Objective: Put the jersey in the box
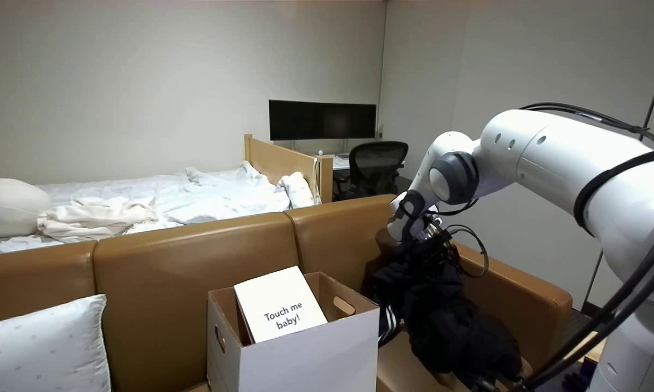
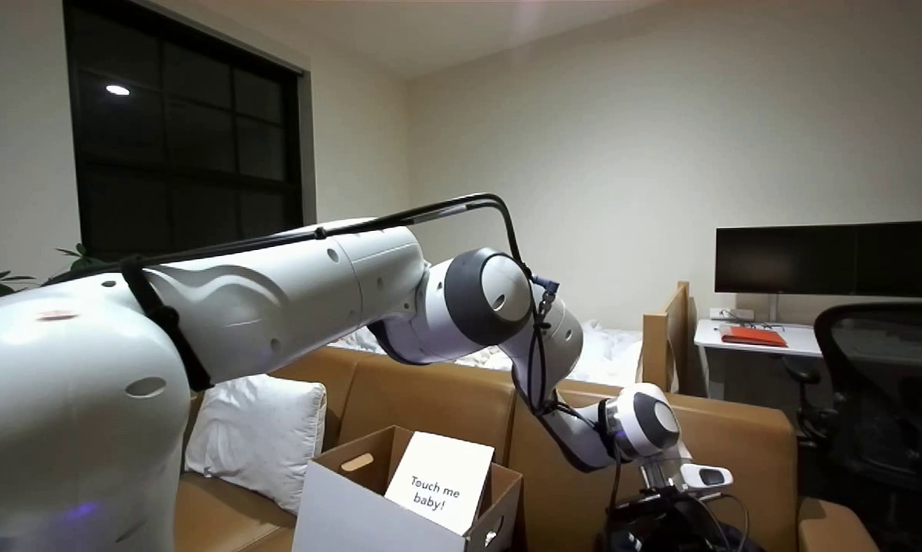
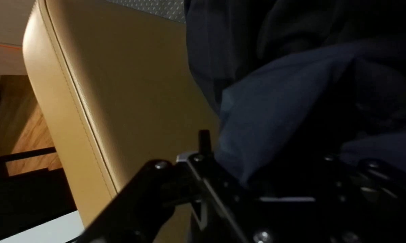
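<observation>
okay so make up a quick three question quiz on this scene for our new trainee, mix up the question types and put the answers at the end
1. Fill in the blank: the white card sticking out of the white box reads "Touch me ____!"
2. Multiple choice: where is the black clothing?
A. Inside the white box
B. Between the white box and the sofa's armrest
C. On the bed
3. True or false: the tool is at the black clothing, not over the white box.

Key: 1. baby; 2. B; 3. True
</observation>
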